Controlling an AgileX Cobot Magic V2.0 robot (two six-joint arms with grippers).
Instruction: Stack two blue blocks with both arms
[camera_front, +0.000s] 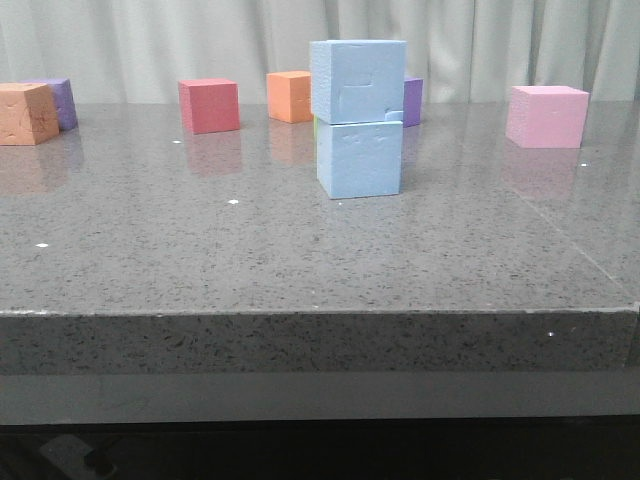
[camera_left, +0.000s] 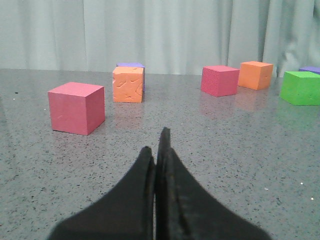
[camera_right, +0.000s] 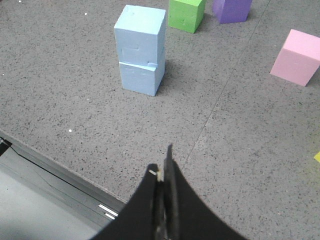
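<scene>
The grey speckled table carries everything, and the stack sits out in its middle, well ahead of both claws. The upper blue block rests squarely on the lower blue block, their faces nearly flush with a slight offset at one edge; that close alignment is why the tower stands upright without support. Judged from this, the stacking looks finished.

The other cubes lie apart from the stack, so nothing crowds it. A pink cube sits off to the side of the right claw's line of sight, and a green cube and a purple cube stand just beyond the stack. Ahead of the left claw are a red cube nearest, an orange cube further on, then another red cube.

The left claw is clenched, fingers pressed together, gripping nothing, low over bare table. The right claw is likewise clenched on nothing, raised and well apart from the stack, near the table's front edge, which leaves the tower undisturbed.
</scene>
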